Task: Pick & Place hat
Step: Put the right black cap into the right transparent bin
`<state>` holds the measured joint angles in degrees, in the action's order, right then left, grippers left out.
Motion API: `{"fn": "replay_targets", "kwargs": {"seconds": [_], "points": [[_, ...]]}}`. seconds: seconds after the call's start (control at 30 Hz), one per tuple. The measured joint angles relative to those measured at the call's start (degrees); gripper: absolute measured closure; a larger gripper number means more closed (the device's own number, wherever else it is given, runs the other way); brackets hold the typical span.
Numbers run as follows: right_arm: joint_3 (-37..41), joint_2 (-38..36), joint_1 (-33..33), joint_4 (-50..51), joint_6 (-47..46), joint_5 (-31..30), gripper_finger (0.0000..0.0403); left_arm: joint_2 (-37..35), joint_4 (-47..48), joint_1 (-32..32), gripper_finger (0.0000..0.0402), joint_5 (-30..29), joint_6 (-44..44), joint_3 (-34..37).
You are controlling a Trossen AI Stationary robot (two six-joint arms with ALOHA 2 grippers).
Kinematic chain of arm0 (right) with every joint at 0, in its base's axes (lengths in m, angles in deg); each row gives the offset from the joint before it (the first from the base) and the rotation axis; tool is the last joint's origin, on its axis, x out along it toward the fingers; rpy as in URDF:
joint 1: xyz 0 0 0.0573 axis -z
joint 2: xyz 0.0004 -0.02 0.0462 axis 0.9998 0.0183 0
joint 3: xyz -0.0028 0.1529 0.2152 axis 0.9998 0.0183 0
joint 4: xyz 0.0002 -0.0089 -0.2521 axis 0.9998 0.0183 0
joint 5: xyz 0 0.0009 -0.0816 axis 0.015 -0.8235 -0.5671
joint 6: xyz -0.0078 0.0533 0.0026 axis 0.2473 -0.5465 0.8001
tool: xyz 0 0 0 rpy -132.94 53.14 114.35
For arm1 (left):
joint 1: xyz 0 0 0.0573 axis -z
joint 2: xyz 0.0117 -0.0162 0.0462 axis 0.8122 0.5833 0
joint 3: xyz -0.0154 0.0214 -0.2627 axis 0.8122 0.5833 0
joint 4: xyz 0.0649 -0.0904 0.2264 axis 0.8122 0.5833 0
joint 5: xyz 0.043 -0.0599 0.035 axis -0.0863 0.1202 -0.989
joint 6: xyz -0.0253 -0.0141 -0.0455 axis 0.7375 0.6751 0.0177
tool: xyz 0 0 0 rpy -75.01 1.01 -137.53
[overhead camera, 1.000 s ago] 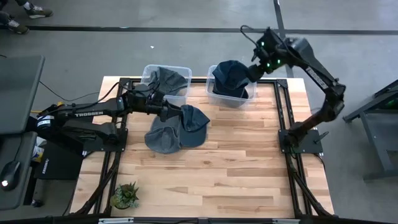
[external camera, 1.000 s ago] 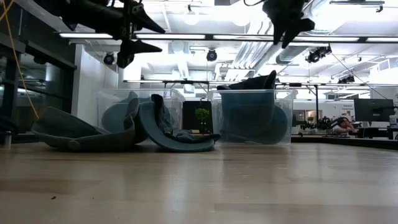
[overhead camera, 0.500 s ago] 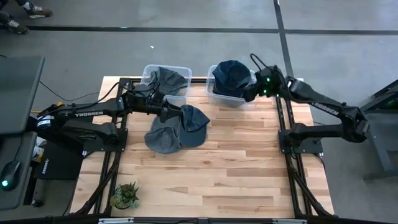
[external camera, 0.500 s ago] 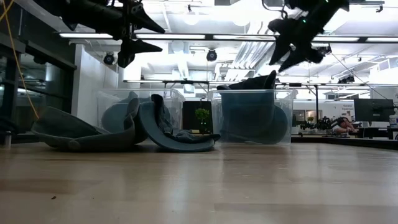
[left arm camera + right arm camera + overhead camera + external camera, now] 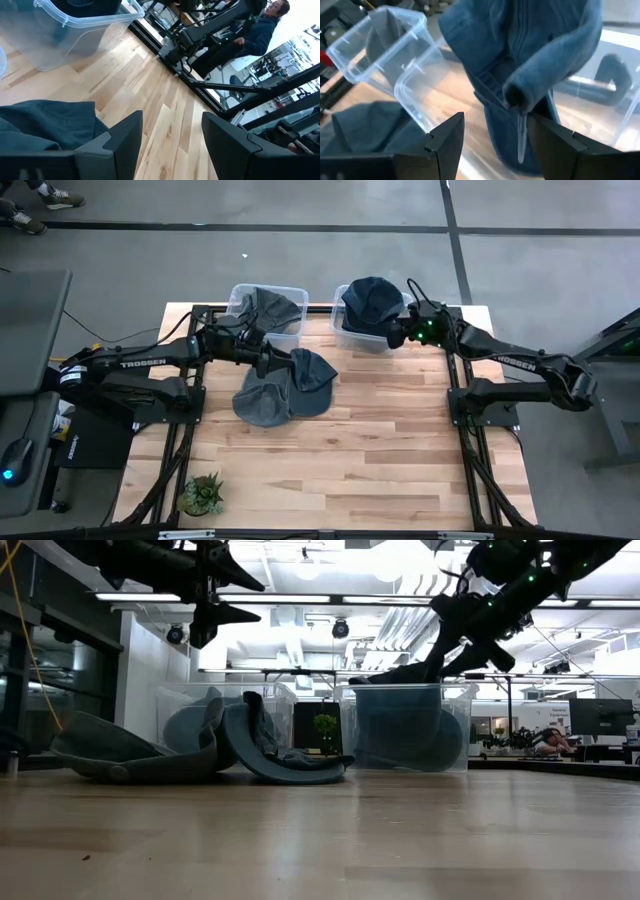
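Near half of table (image 5: 350, 470) bare; bins (image 5: 268, 310) and hats (image 5: 285, 385) crowd far side

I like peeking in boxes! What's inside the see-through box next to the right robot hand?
A dark blue hat fills the clear bin and pokes above its rim. Anything underneath is hidden. The right gripper is open beside it.

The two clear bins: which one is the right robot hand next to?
The right bin, with a dark blue hat heaped over its rim. The right gripper is at its edge; the left bin sits farther off, near the left arm.

Grey concrete floor (image 5: 300, 265) surrounds the table; bright ceiling lights (image 5: 330, 570) hang beyond.
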<state>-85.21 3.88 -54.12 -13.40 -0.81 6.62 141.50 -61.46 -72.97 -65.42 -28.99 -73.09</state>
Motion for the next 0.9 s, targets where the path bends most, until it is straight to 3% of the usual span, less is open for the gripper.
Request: {"fn": "replay_targets", "kwargs": {"seconds": [0.23,0.63,0.77,0.9], "points": [[0.05,0.37,0.06,-2.76,1.16,-1.91,0.0182,0.0,0.02,0.0,0.0199,0.99,0.0,0.0],[-1.49,7.47,0.43,-4.75,0.22,-3.94,0.0184,0.0,0.04,0.0,0.0199,1.96,0.02,0.0],[-3.0,7.69,0.43,-4.29,0.16,-5.47,0.0212,0.0,0.07,0.0,0.0199,2.34,0.17,0.0],[-5.26,7.69,0.45,-2.54,0.55,-6.43,0.0274,0.0,0.08,0.0,0.0199,2.45,0.2,0.0]]}}
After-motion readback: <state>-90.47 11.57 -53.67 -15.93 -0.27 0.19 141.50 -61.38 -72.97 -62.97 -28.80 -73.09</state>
